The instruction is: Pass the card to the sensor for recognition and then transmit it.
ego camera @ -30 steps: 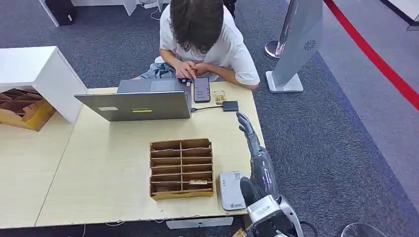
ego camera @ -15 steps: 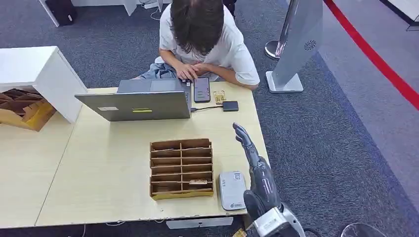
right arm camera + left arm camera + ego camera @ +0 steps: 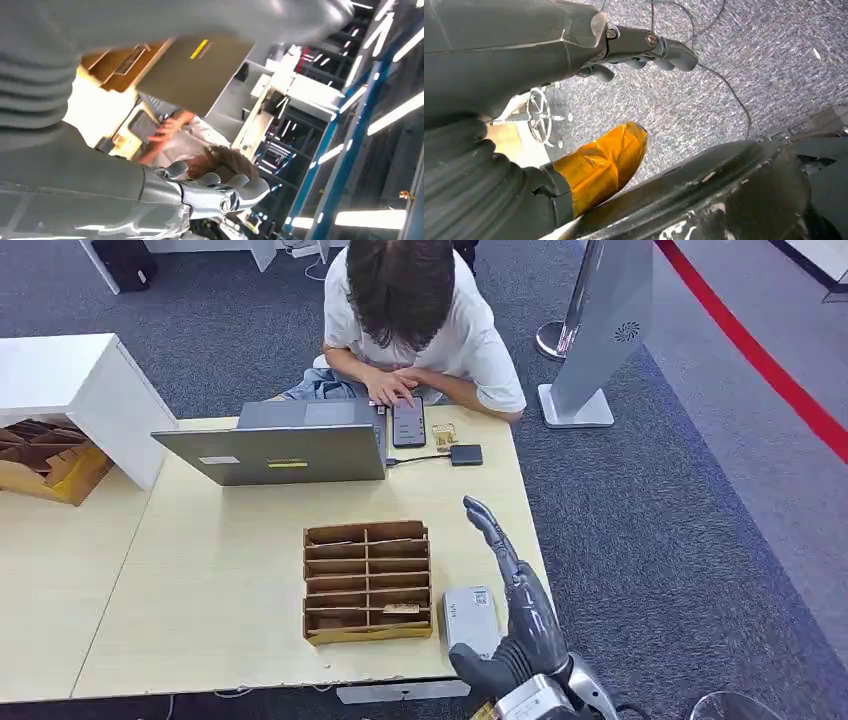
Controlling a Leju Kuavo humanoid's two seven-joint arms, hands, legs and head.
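- Since the earlier frames the right hand [image 3: 510, 605] has sunk a little and shifted slightly, and is still over the near right corner of the table [image 3: 220, 600]; the person's hand has shifted a little on the phone [image 3: 408, 421].
- The right hand is empty, fingers stretched out and close together, pointing toward the person [image 3: 410, 310]; its heel hangs above the sensor [image 3: 468, 612], the white reader lying flat just right of the rack [image 3: 367, 580].
- The left hand [image 3: 639, 50] hangs low over the carpet, fingers stretched out with nothing in them that I can see; it is open.
- A card [image 3: 400, 609] lies in the rack's second row from the near edge, right column, seen as a pale strip lying along the slot. It is too small to read its face.
- Judged from its look, the card is thin, light and stiff, with a smooth face that could slide between fingers; it should bend little and not break easily.
- The best hold would be a pinch on the edge that stands above the slot wall, thumb on one face and a finger on the other, then a straight lift out.
- The slot is narrow and the rack looks like light cardboard, so a crooked pull may drag the rack along the table.
- The laptop [image 3: 285, 445] stands well apart at the far side.
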